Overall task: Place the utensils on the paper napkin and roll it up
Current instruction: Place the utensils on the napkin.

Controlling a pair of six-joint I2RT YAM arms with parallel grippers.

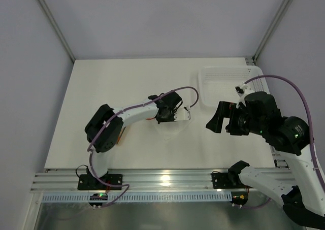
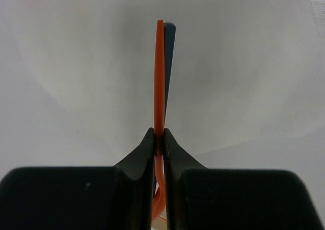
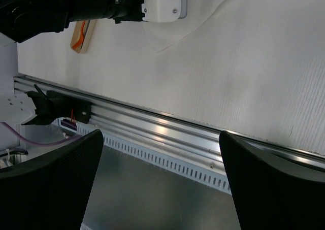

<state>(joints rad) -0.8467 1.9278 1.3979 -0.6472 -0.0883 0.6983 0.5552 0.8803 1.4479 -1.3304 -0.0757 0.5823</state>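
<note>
In the left wrist view my left gripper (image 2: 159, 133) is shut on a thin orange utensil (image 2: 159, 77) seen edge-on, pointing straight away from the jaws. A dark blue utensil (image 2: 169, 52) lies tight against its right side; whether the jaws also pinch it is hidden. Under them spreads the white paper napkin (image 2: 244, 88). From above, the left gripper (image 1: 170, 113) hovers at the far edge of the napkin (image 1: 172, 129) in mid-table. My right gripper (image 1: 217, 117) hangs open and empty to the right of the napkin, its jaws (image 3: 161, 136) facing the table's near rail.
A white plastic basket (image 1: 223, 83) stands at the back right, behind the right gripper. A short beige piece with an orange part (image 3: 81, 34) lies on the table under the left arm's elbow (image 1: 122, 135). The aluminium rail (image 1: 167, 182) runs along the near edge.
</note>
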